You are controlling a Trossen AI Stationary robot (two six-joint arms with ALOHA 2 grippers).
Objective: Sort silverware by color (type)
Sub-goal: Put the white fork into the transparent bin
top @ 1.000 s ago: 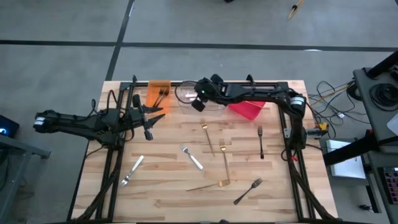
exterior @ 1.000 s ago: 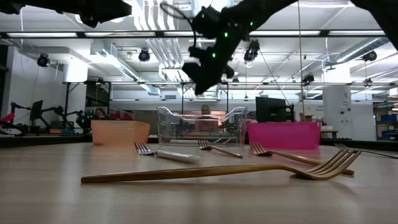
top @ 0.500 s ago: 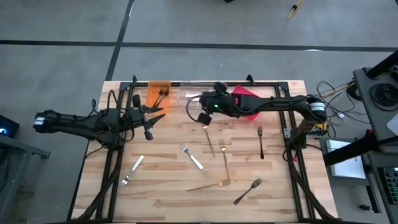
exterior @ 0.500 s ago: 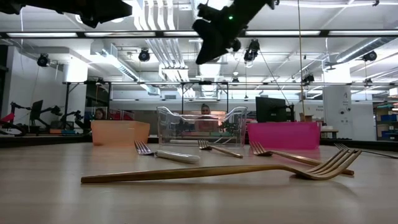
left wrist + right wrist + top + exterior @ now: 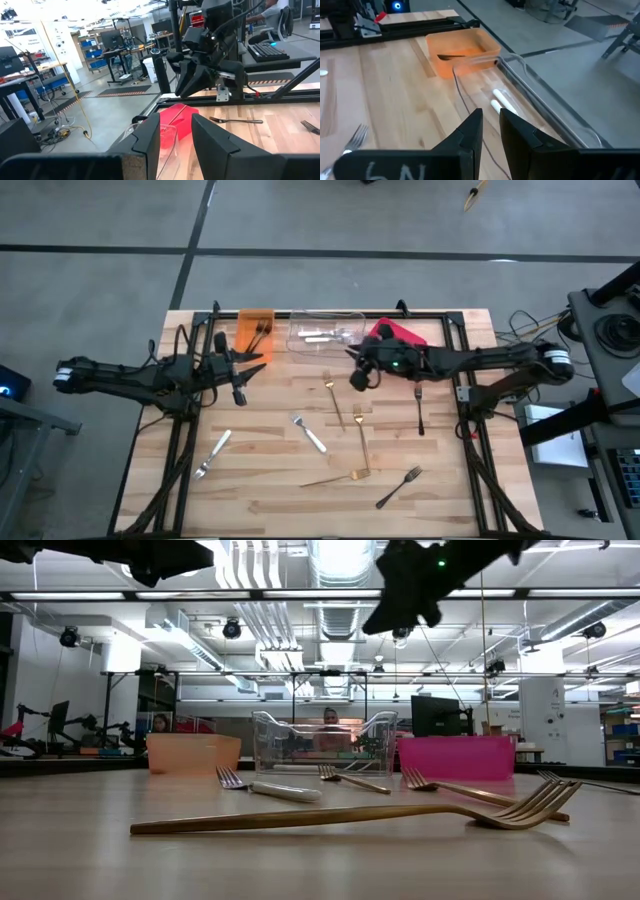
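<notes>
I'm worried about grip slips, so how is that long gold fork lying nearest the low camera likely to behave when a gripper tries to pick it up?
The gold fork looks like polished metal, so probably stiff but slippery between narrow fingers. It lies nearly flat on the wooden table, leaving little to get under, and its slim handle may pivot or skid if pushed off-centre.

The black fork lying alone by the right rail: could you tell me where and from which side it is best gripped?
Probably mid-handle. The black fork lies flat, tines toward the bins, handle running lengthwise with bare wood on both sides, so come straight down from above with the fingers across the slim handle.
</notes>
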